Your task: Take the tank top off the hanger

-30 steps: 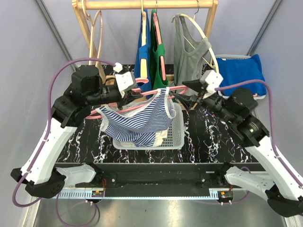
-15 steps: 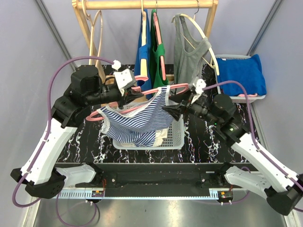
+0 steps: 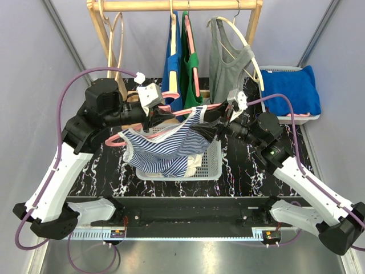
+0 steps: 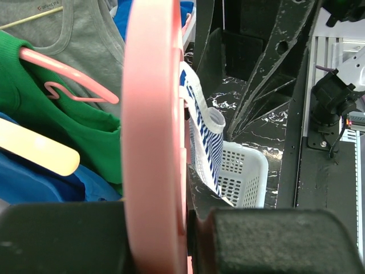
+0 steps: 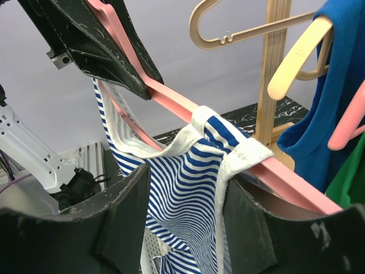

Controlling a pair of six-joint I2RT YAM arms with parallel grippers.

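A blue-and-white striped tank top [image 3: 165, 149] hangs from a pink hanger [image 3: 117, 141] above the white basket [image 3: 215, 165]. My left gripper [image 3: 154, 114] is shut on the pink hanger [image 4: 154, 142] and holds it roughly level over the table. My right gripper [image 3: 206, 130] is open at the tank top's right shoulder. In the right wrist view its jaws [image 5: 185, 211] stand on either side of the striped fabric [image 5: 188, 177], just below the strap that wraps the hanger arm [image 5: 285, 171]. The tank top's lower part droops into the basket.
A wooden rack [image 3: 171, 5] at the back carries blue, green [image 3: 191, 63] and grey [image 3: 228, 63] tops and spare hangers. A tray with a blue cloth [image 3: 291, 88] sits at the back right. The basket holds other clothes.
My right gripper has swung left from beside the hanger's end to the tank top's right shoulder, and its jaws now straddle the fabric. The left arm and hanger have barely moved.
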